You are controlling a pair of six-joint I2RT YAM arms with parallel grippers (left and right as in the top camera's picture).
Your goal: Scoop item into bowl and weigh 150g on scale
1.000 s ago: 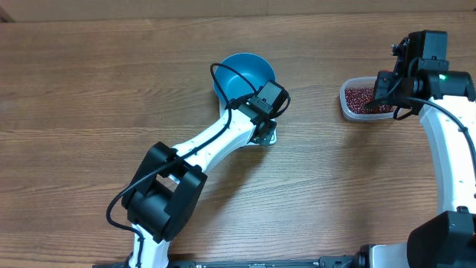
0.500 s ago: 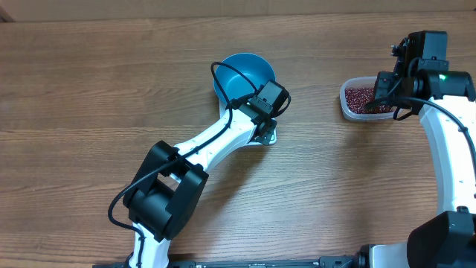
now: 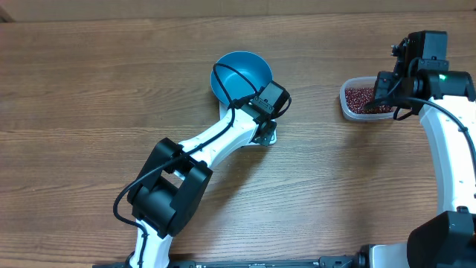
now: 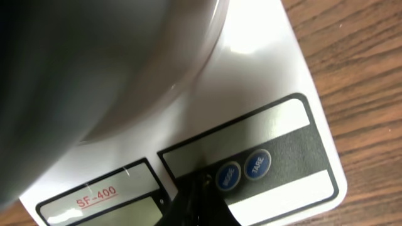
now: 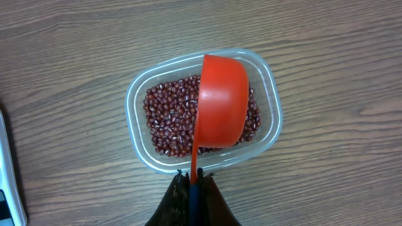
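The blue bowl point(image 3: 240, 74) stands at the table's middle back, and its blurred underside point(image 4: 94, 63) fills the top left of the left wrist view, above the white scale point(image 4: 264, 56). My left gripper point(image 4: 200, 185) is shut and empty, its tip down on the scale's button panel just left of the MODE button point(image 4: 228, 176). The item, dark red beans point(image 5: 166, 119), lies in a clear tub point(image 5: 130, 110) at the right. My right gripper point(image 5: 196, 179) is shut on the handle of a red scoop point(image 5: 220, 103), which hangs tipped on its side over the beans.
The left arm point(image 3: 216, 141) runs diagonally from the front left up to the scale point(image 3: 268, 136), covering most of it. The right arm point(image 3: 446, 149) stands along the right edge. The tub point(image 3: 355, 98) sits right of the bowl, bare wood between them.
The blue bowl has shifted slightly to the left, and the left arm's elbow has moved a little. The right arm and scoop have stayed still.
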